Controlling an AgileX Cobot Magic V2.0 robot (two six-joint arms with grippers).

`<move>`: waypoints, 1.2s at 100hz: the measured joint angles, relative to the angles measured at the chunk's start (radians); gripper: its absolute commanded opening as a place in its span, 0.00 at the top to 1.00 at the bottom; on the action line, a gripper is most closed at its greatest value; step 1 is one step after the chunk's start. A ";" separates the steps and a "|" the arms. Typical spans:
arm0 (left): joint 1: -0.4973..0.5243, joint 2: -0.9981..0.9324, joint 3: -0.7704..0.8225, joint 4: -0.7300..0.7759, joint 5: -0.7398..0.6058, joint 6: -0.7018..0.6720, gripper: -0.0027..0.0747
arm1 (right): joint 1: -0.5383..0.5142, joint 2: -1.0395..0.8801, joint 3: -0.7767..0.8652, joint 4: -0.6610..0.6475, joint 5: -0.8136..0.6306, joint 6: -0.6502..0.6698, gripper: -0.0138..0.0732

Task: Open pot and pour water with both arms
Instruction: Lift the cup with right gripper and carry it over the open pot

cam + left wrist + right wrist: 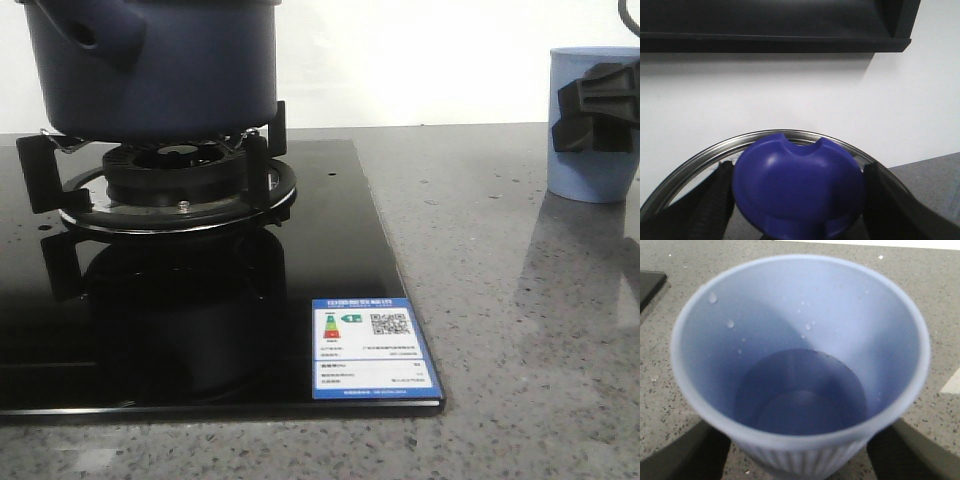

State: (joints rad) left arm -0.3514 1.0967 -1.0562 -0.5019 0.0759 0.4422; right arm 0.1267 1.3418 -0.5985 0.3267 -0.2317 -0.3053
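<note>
The dark navy pot (pixel 150 65) stands on the gas burner (pixel 180 185) at the far left; its top is cut off by the front view. My left gripper (pixel 797 200) is shut on the blue knob (pixel 797 182) of a metal-rimmed lid (pixel 790 134), one finger on each side; it does not show in the front view. The light blue ribbed cup (pixel 592 125) stands on the counter at the far right. My right gripper (pixel 800 455) is shut on the cup (pixel 800 340), and one black finger (pixel 598 108) lies against its side. The cup holds some water, with drops on its wall.
The black glass hob (pixel 200 330) has a blue energy label (pixel 370 350) at its front right corner. The grey speckled counter (pixel 500 300) lies between the hob and the cup. A white wall and a dark hood (pixel 775 25) are behind the lid.
</note>
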 measured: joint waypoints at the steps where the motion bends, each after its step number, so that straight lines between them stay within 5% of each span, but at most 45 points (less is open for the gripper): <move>1: 0.000 0.000 0.000 0.000 0.000 0.000 0.50 | 0.000 0.000 0.000 0.000 0.000 0.000 0.46; 27: 0.000 0.000 0.000 0.000 0.000 0.000 0.50 | 0.000 -0.045 -0.039 -0.062 0.113 0.001 0.46; 55: 0.000 0.000 0.000 0.028 0.000 0.000 0.50 | 0.015 -0.086 -0.278 -0.121 0.477 0.001 0.46; 98: 0.090 0.000 0.000 0.039 -0.002 0.000 0.50 | 0.203 -0.059 -0.624 -0.133 0.757 -0.159 0.46; 120: 0.104 0.000 0.000 0.039 0.002 0.000 0.50 | 0.293 0.053 -0.793 -0.253 0.885 -0.195 0.46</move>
State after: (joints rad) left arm -0.2472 1.0967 -1.0562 -0.4632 0.0774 0.4422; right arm 0.4193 1.3944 -1.3919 0.0733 0.6529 -0.5002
